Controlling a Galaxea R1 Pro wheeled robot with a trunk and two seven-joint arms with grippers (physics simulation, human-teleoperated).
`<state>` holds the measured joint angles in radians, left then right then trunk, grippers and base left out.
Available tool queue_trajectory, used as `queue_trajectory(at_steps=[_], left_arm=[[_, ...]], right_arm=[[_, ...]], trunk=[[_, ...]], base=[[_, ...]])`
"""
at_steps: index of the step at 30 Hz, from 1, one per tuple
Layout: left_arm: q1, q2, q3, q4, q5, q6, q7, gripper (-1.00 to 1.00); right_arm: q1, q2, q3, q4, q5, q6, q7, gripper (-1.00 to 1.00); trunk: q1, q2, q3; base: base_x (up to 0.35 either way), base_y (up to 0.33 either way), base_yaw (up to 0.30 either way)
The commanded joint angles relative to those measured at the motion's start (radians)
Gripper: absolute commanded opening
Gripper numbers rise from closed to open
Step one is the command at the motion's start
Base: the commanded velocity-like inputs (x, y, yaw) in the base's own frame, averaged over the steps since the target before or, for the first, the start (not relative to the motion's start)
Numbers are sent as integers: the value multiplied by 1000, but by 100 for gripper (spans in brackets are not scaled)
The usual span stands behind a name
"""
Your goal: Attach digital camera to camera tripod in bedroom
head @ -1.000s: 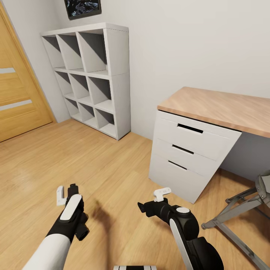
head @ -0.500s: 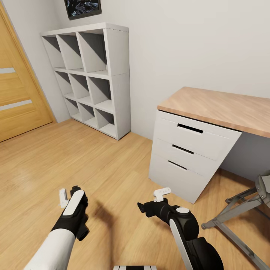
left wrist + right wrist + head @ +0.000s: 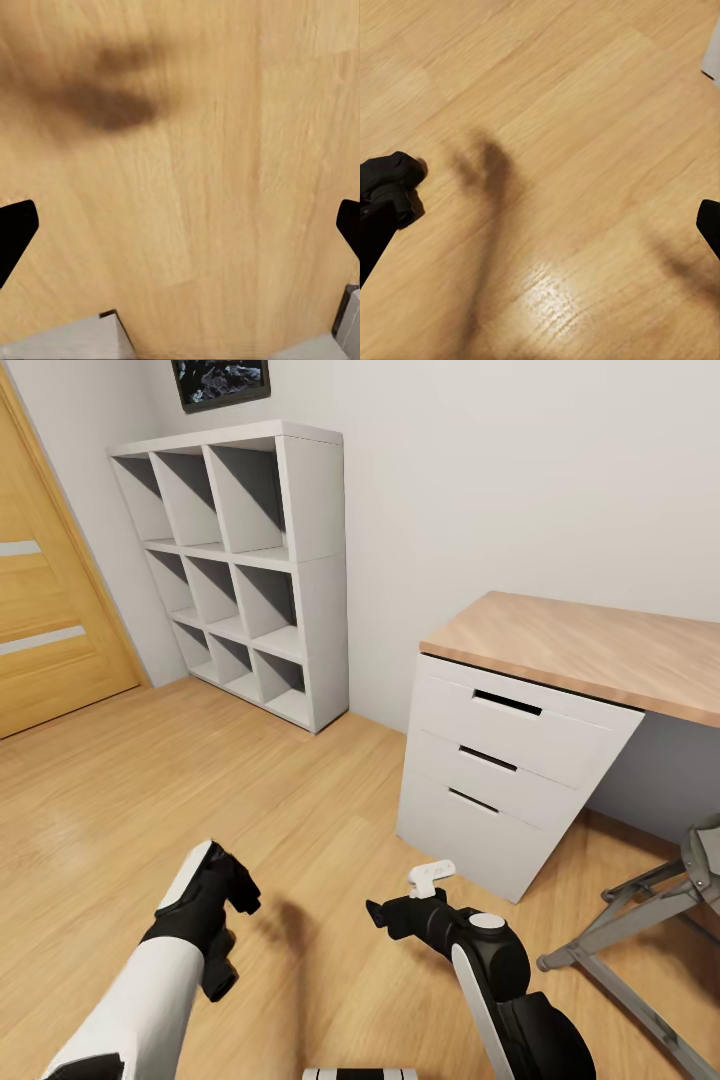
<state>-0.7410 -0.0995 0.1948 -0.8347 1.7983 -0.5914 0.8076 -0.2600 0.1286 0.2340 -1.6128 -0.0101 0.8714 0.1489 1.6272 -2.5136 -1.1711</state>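
White cube shelf unit (image 3: 240,575) against the pale wall (image 3: 520,480), three columns of open compartments, all bare. Left of the shelf unit, a wooden door (image 3: 45,630) with pale horizontal stripes. Above the shelf unit, lower edge of a dark framed picture (image 3: 220,382). Right of the shelf unit, apart from it, a white drawer block (image 3: 500,785) with three slotted drawers under a light wood worktop (image 3: 590,650). Farther right of the shelf unit, past the drawer block, grey metal legs of a folding stool (image 3: 640,930). Light wood plank floor (image 3: 130,790) before the shelf unit, with soft dark shadows and a glossy highlight (image 3: 544,289).
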Motion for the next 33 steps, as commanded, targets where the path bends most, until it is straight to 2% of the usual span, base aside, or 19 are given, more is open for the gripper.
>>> queue_trajectory(at_steps=[1,6,18,21,22,25,26,30,33], left_arm=[[-7,1,4,0,15,-7,16,100],[-33,7,1,25,39,-18,55,100],[-87,11,10,107,41,-24,80,100],[-98,11,48,119,42,-25,83,100],[-98,11,48,119,42,-25,83,100],[-105,11,107,124,43,-26,85,100],[-105,11,107,124,43,-26,85,100],[-109,11,185,120,44,-25,84,100],[-109,11,209,118,44,-25,81,100]], right_arm=[[0,0,0,-1,-1,5,1,100],[0,0,0,-1,-1,5,1,100],[0,0,1,-1,0,5,2,100],[0,2,2,-1,0,6,2,100],[0,2,2,-1,0,6,2,100],[-1,3,2,-1,1,6,2,100],[-1,3,2,-1,1,6,2,100],[-1,4,2,-1,1,7,1,100],[-1,5,1,-1,1,8,1,100]], trunk=[[0,0,-1],[0,0,-1],[0,0,-1],[0,0,-1],[0,0,-1],[0,0,-1],[0,0,-1],[0,0,-1],[0,0,-1]], base=[[0,0,0],[0,0,0],[0,0,0],[0,0,0],[0,0,0],[0,0,0],[0,0,0],[0,0,0],[0,0,0]])
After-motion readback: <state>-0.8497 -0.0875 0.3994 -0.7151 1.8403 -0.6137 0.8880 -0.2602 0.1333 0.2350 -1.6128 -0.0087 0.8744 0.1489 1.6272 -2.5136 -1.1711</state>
